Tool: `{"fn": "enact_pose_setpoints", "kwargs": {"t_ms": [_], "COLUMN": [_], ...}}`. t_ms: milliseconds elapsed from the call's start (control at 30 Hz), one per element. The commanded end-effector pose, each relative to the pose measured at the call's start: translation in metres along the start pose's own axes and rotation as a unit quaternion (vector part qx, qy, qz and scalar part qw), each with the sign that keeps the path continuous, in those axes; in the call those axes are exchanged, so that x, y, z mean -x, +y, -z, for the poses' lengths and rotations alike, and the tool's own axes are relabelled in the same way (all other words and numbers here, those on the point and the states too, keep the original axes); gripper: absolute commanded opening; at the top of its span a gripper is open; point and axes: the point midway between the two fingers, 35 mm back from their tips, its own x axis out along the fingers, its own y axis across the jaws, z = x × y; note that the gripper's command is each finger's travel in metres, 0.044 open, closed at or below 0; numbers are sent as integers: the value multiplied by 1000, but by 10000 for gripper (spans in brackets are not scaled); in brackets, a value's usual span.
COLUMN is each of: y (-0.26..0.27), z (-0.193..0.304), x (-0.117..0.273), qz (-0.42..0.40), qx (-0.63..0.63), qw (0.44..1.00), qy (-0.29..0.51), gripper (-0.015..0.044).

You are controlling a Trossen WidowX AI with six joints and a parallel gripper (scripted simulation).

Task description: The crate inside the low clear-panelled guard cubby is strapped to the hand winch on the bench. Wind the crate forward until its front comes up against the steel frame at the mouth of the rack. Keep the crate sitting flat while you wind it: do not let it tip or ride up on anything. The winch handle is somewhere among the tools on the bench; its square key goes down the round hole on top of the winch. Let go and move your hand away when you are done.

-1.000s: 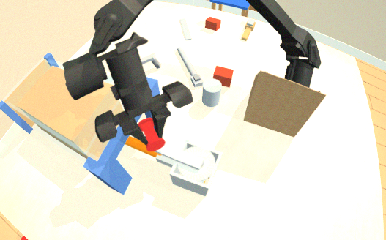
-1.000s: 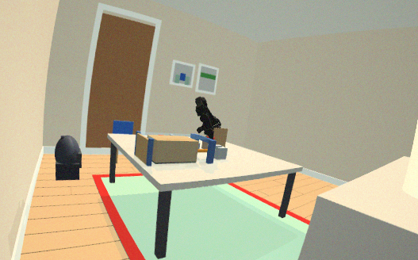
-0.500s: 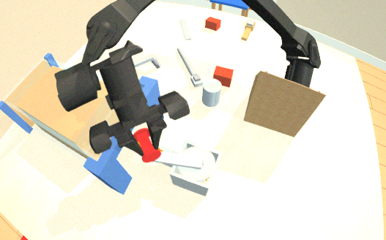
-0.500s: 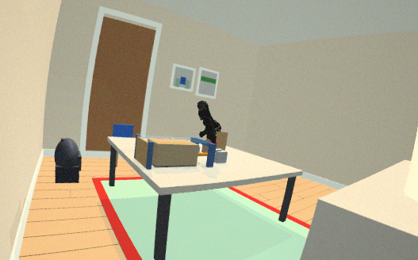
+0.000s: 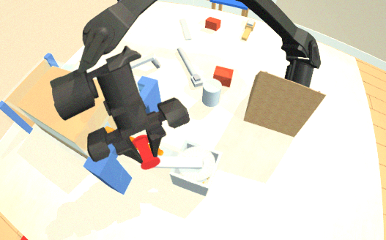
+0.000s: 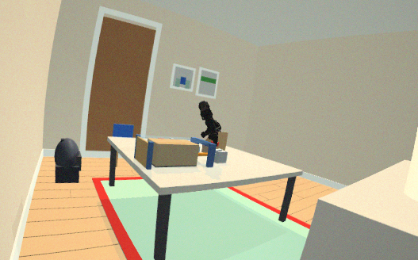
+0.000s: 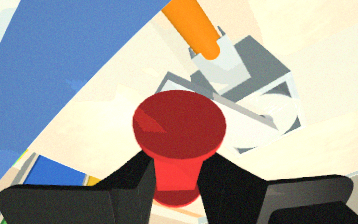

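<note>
A furnished room, its type unclear: brown door [image 6: 120, 85] upper left, framed pictures [image 6: 195, 81] upper centre, wooden floor [image 6: 53, 206] lower left.
</note>
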Motion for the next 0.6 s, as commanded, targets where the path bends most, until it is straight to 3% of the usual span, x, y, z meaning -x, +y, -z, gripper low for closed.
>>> {"fn": "enact_pose_setpoints", "kwargs": {"t_ms": [0, 567], "y": [8, 10], "z": [20, 42], "x": [-10, -19], "qz": [-5, -5], "qx": [5, 6], "qw": [1000, 1000], "qy": [14, 15], "gripper": [0, 0]}}
